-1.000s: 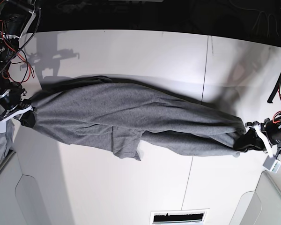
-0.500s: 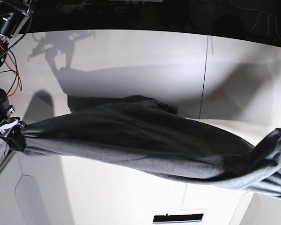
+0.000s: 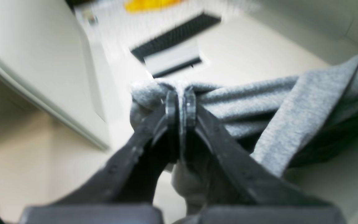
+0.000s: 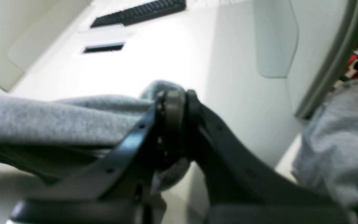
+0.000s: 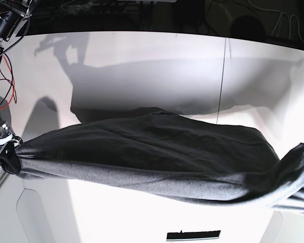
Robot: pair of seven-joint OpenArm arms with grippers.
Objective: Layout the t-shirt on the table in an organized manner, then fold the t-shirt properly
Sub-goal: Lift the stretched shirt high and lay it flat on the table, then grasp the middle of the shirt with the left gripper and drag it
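The grey t-shirt (image 5: 157,157) hangs stretched in a long band above the white table (image 5: 142,66), casting a broad shadow on it. In the base view my right gripper (image 5: 10,154) pinches its left end. Up close in the right wrist view, the right gripper (image 4: 176,102) is shut on bunched t-shirt fabric (image 4: 57,121). My left gripper (image 3: 180,99) is shut on the other bunched end of the t-shirt (image 3: 275,102). In the base view that end sits at the right edge, and the left gripper is out of view past it.
A thin dark seam (image 5: 222,76) crosses the table on the right. A dark slot (image 5: 192,235) lies at the near edge. Other grey fabric (image 4: 337,149) lies beyond the table's edge by the right arm. Red and black cables (image 5: 2,61) hang at the far left.
The t-shirt has gone from lying on the table to hanging stretched above it. Both held ends rose and shifted toward the near edge, and the shadow on the table widened.
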